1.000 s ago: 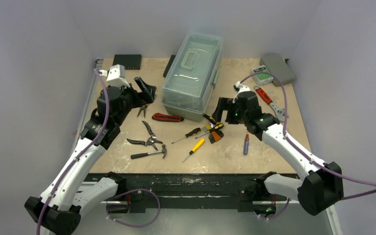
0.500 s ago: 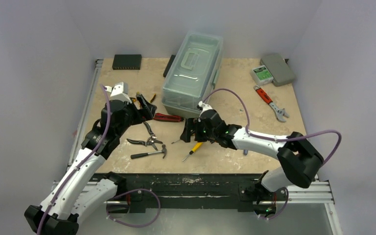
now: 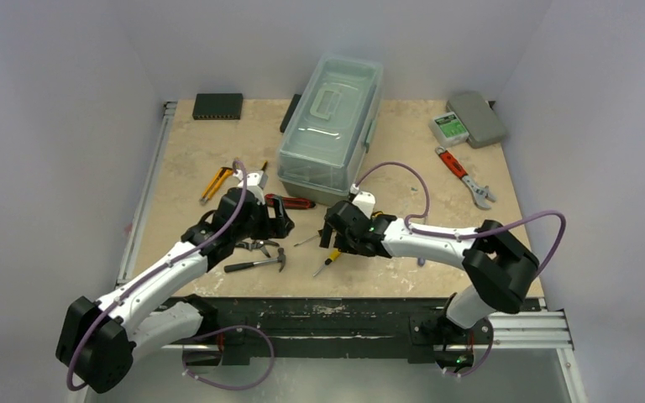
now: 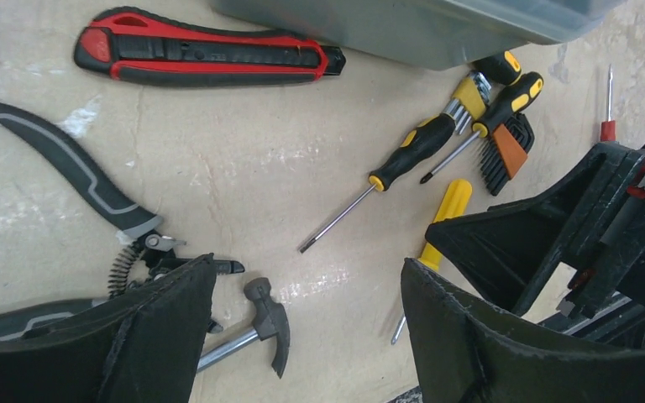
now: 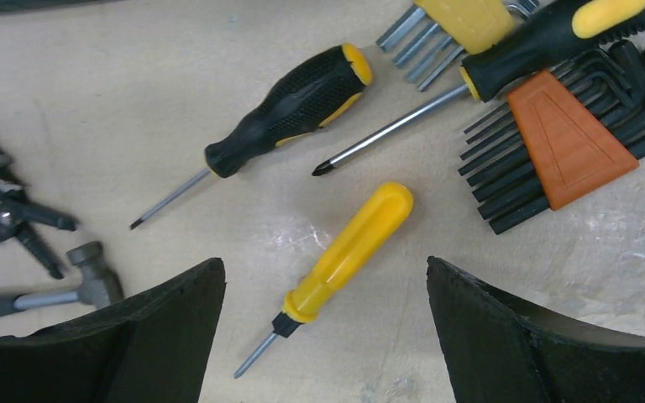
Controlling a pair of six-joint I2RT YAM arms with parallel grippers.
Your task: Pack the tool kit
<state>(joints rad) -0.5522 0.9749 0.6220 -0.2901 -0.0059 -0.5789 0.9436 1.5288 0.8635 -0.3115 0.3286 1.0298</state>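
Swinging in from the sides, R end effector (image 5: 323,277) now hangs released astride yellow screwdriver (image 5: 348,248), pick likely next; L end effector (image 4: 308,269) released, empty, mid-frame. Toolbox (image 3: 332,126) upper centre, seemingly shut.

left fingers (image 4: 92,353) and right fingers (image 5: 537,344) swung over tools (image 5: 294,109).

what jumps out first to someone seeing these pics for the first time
The large sage-green plastic toolbox with its translucent lid, shut, stands at the far middle of the table. In front of it lies a scatter of hand tools, among them a red-and-black utility knife and a yellow-handled screwdriver. The left gripper and the right gripper, both open, hover close together over that scatter.
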